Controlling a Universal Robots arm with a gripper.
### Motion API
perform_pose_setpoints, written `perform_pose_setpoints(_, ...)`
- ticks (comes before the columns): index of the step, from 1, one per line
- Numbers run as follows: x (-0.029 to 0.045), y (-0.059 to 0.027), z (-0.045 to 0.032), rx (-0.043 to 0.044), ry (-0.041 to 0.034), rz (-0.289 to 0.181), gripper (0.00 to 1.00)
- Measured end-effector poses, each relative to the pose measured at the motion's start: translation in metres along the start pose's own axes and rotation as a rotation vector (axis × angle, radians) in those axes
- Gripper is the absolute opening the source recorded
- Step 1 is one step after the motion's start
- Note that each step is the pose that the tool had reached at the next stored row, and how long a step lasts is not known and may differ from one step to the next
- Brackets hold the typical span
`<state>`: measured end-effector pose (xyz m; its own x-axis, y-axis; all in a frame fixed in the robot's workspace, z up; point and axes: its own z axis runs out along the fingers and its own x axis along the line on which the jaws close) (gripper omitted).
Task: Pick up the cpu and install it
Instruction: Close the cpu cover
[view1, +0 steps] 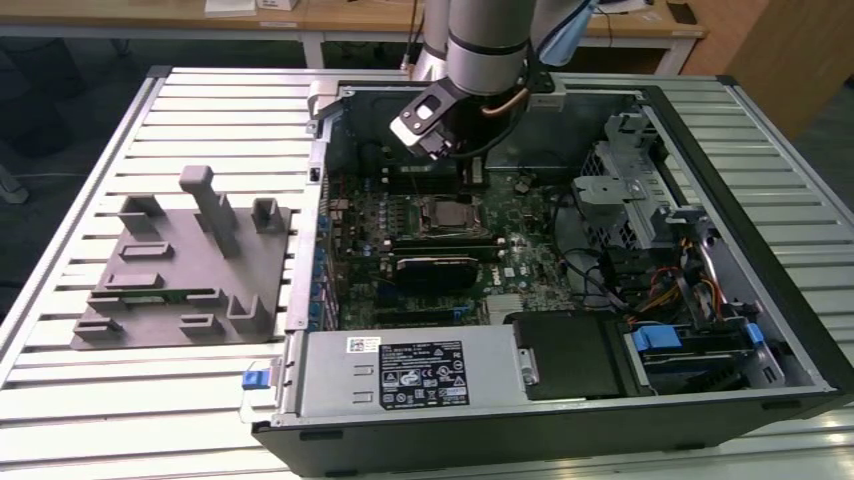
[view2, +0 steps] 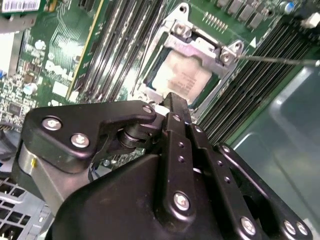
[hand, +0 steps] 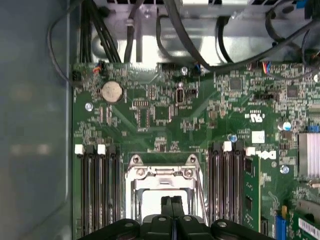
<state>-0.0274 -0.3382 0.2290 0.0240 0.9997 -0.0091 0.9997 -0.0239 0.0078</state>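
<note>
Gripper (view2: 175, 101): closed, black fingers pressed flat against each other, nothing gripped; tips (hand: 172, 201) poised over the socket in both wrist views; whether touching the chip, cannot tell.
Cpu (view2: 183, 80): lying flat inside the socket, pale metal top facing up, just past the fingertips; seen in the first wrist view (hand: 150, 202) as a pale square partly covered by the fingers.
Socket frame (hand: 162, 175): bright metal bracket with screws at its corners, bordering the cpu.
Lever (view2: 280, 60): thin metal rod, jutting out from a corner of the frame.
Memory slots (hand: 97, 192): long dark rows flanking the socket on both sides.
Motherboard (hand: 165, 112): green, carrying a round coin battery (hand: 112, 91).
Cables (hand: 175, 30): black, looping beyond the board's edge.
Arm (view1: 487, 40): reaching down into the open computer case (view1: 747, 110), above the socket.
Fixture (view1: 187, 270): gray plastic blocks, on the exterior view's left of the case, well apart from the gripper.
Table (view1: 80, 400): slatted metal, under case and fixture.
</note>
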Motion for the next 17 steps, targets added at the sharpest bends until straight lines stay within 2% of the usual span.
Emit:
perform_pose_setpoints(13,-0.0003,-0.0117,0.0081,0.0,-0.0002,0.0,0.11)
perform_pose_setpoints(17,-0.0002,-0.0119,0.0082,0.0,-0.0002,0.0,0.11)
